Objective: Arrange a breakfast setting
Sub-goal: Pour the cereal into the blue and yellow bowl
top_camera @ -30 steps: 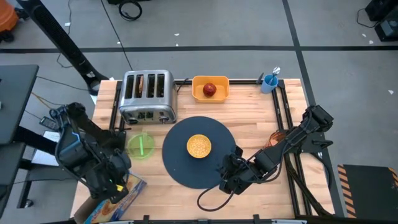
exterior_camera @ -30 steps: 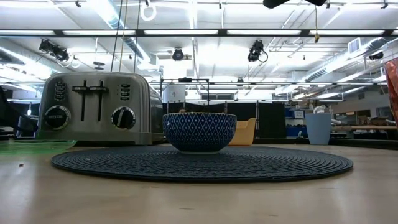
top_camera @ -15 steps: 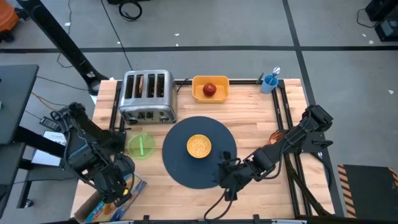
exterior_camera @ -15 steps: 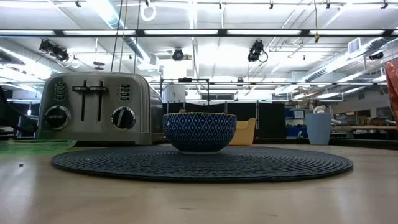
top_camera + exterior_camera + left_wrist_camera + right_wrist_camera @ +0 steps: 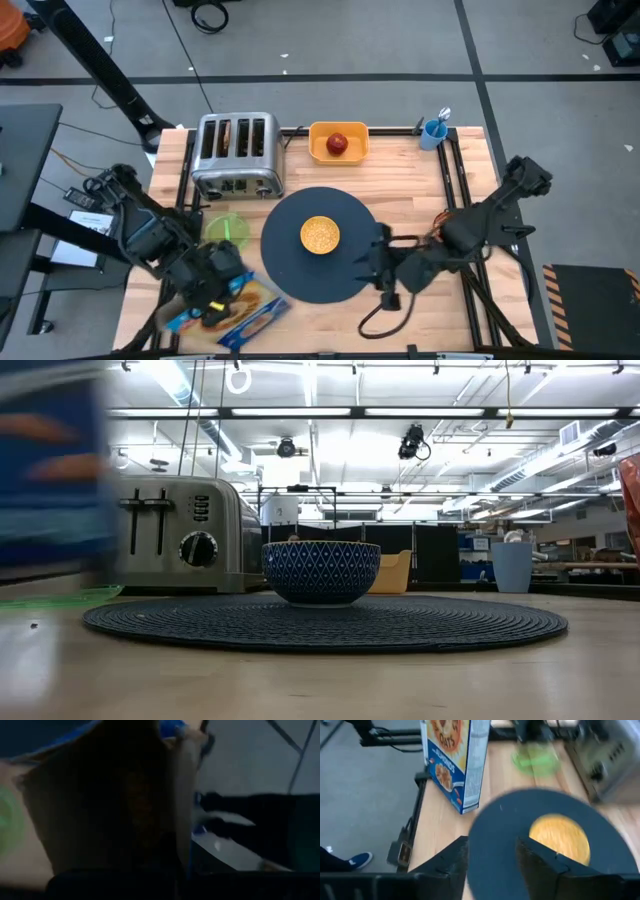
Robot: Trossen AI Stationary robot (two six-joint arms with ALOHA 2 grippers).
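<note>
The dark round mat (image 5: pixel 290 270) lies mid-table with the bowl (image 5: pixel 320 235) on it, yellow inside and blue-patterned outside (image 5: pixel 320 572). The green plate (image 5: pixel 227 232) lies left of the mat. Toast (image 5: pixel 243 135) stands in the toaster (image 5: pixel 237 155). The apple (image 5: pixel 338 144) sits in the yellow tub (image 5: pixel 352 130). My left gripper (image 5: pixel 215 283), at the near left, is shut on a blue cereal box (image 5: pixel 235 308), which stands upright in the right wrist view (image 5: pixel 455 760). My right gripper (image 5: pixel 490 862) is open over the mat's near right edge (image 5: pixel 372 262), holding nothing. My left gripper holds the cereal box by its top end (image 5: pixel 222 292), coming at it from above. In the left wrist view brown cardboard (image 5: pixel 100 810) fills much of the picture and hides the fingers. The box hangs upright below the gripper. I cannot tell whether its lower end is on the table.
A blue cup (image 5: pixel 434 130) with a utensil in it stands at the far right corner. Cables trail by the right arm near the front edge (image 5: pixel 385 315). Bare wood lies right of the mat (image 5: pixel 420 190).
My left gripper has moved toward the table's right edge with the cereal box. The box stood upright at the near left corner and is now farther in over the table and in the low view's left. My right gripper has risen.
</note>
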